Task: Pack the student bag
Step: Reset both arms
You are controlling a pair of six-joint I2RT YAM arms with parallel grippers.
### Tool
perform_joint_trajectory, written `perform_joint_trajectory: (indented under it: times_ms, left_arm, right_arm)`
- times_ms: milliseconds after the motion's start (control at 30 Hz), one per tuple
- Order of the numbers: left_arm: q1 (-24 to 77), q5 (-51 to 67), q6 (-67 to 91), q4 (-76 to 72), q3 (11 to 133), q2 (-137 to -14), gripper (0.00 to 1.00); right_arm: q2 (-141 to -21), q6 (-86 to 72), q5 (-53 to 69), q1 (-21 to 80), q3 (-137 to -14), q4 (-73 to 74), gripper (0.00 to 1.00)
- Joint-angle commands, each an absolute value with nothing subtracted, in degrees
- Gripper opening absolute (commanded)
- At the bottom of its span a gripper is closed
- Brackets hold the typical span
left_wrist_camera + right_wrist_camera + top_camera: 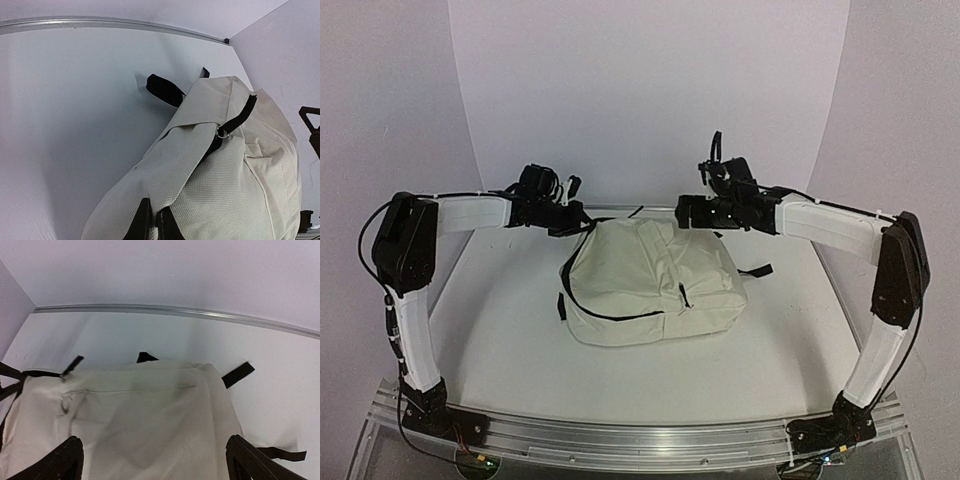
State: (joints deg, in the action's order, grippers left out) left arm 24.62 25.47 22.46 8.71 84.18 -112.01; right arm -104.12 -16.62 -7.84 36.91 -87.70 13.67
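Observation:
The student bag (650,285), cream fabric with black straps and zippers, lies on the middle of the white table with its zippers closed. My left gripper (582,225) is at its far left corner. In the left wrist view the gripper (154,223) is shut on a fold of the bag (230,190), with fabric pinched between the black fingers (141,220). My right gripper (685,213) hovers over the bag's far right edge. In the right wrist view it (155,465) is wide open and empty, its fingers (65,460) straddling the bag (150,410) below.
Loose black straps (238,374) stick out from the bag's far side and right side (756,270). A metal rail (175,311) marks the table's far edge under the white backdrop. An aluminium rail (640,440) runs along the near edge between the arm bases.

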Motion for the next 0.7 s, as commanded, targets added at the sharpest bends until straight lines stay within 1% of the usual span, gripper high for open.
perform_joint_trajectory:
  times_ms: [0, 67, 100, 133, 167, 200, 233, 267, 333, 433, 533, 600, 667]
  left_arm:
    - [21.7, 26.0, 21.5, 5.7, 90.0, -113.9, 0.04]
    - [20.4, 26.5, 21.8, 5.8, 90.6, -114.1, 0.19]
    - [20.1, 26.4, 21.8, 5.9, 90.4, -113.7, 0.24]
    - [19.5, 25.7, 22.0, 6.1, 89.6, -112.5, 0.39]
    - [19.0, 25.2, 22.2, 6.3, 88.6, -111.8, 0.48]
    - [18.2, 24.0, 22.3, 6.4, 86.9, -109.8, 0.67]
    - [17.7, 23.0, 22.4, 6.4, 85.8, -108.1, 0.77]
    - [16.5, 22.1, 22.4, 6.5, 83.7, -106.5, 0.84]
    - [13.8, 19.7, 22.9, 7.6, 80.0, -101.7, 0.94]
    - [8.9, 17.5, 24.0, 7.9, 74.2, -95.8, 0.99]
    - [3.3, 16.5, 26.0, 7.4, 68.9, -90.6, 1.0]
    - [-2.8, 16.1, 28.4, 8.0, 64.8, -86.7, 1.0]
    - [-5.4, 14.2, 28.7, 8.4, 62.2, -83.2, 1.0]
  right_arm:
    - [-98.8, -20.1, -6.2, 33.6, -84.7, 11.5, 0.98]
    - [-96.9, -21.1, -5.1, 30.5, -81.7, 10.7, 0.98]
    - [-96.3, -21.2, -5.0, 29.7, -81.1, 10.5, 0.98]
    - [-95.2, -21.5, -4.9, 28.3, -79.9, 10.3, 0.98]
    - [-94.5, -21.6, -4.9, 27.1, -79.2, 10.2, 0.98]
    - [-93.1, -21.7, -4.9, 26.1, -77.9, 10.0, 0.98]
    - [-92.0, -21.8, -5.1, 25.1, -77.0, 9.8, 0.98]
    - [-90.7, -21.7, -5.4, 23.7, -76.1, 9.5, 0.98]
    - [-87.3, -21.6, -5.9, 21.2, -73.5, 8.9, 0.98]
    - [-83.3, -21.2, -6.1, 17.5, -70.3, 7.6, 0.98]
    - [-79.5, -20.8, -6.2, 14.2, -66.9, 5.5, 0.98]
    - [-76.2, -20.6, -6.8, 11.3, -63.6, 3.3, 0.98]
    - [-72.8, -19.8, -8.4, 10.3, -60.2, 0.6, 0.98]
